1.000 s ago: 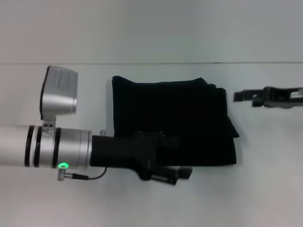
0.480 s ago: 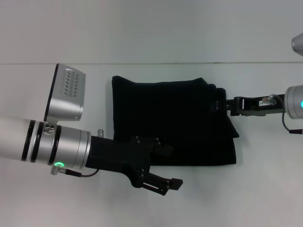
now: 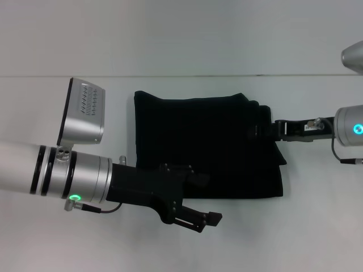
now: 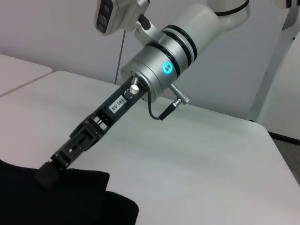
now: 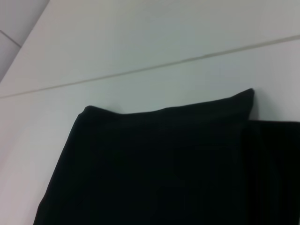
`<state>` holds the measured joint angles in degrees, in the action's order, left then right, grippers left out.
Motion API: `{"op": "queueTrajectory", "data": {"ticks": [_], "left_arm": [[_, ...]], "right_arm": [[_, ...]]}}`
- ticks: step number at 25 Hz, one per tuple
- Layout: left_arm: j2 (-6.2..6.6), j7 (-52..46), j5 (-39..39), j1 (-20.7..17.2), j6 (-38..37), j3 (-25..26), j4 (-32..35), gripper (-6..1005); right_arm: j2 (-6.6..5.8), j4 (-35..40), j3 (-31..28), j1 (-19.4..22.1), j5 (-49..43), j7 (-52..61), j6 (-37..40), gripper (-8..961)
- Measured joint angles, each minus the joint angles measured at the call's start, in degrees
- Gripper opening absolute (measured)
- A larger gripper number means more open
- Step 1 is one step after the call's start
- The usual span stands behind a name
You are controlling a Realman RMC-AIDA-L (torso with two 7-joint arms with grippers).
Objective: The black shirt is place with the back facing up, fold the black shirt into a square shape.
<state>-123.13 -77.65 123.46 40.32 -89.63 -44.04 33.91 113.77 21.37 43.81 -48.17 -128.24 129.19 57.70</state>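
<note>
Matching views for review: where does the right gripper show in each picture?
Head view: right gripper at the black shirt's right edge.
Left wrist view: it reaches onto the shirt's edge.
Right wrist view: not visible; only shirt.
Shared landmark: the shirt.

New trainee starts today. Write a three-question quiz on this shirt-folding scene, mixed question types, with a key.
1. True or false: the black shirt lies spread flat with both sleeves out.
2. Which claw is at the shirt's edge on the robot's right side?
A. left claw
B. right claw
C. neither
3. Fill in: the left claw is at the shirt's ___ edge, the one closest to the robot.

Key:
1. False. It is folded into a compact, roughly square stack on the white table.
2. B. The right claw reaches that edge; the left wrist view shows its tip at the cloth.
3. Near.
</note>
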Motion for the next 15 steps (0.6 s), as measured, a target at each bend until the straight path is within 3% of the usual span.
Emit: {"op": "queueTrajectory", "data": {"ticks": [6,15], "left_arm": [[-0.09,0.0,-0.1,0.0,0.2,0.0,0.0,933],[-0.09,-0.2,-0.1,0.0,0.8,0.0,0.0,934]], "right_arm": [[0.66,0.0,1.2,-0.3,0.0,0.2,0.2,771],[1.06,1.3,1.4,-0.4,0.1,0.5,1.5,584]]}}
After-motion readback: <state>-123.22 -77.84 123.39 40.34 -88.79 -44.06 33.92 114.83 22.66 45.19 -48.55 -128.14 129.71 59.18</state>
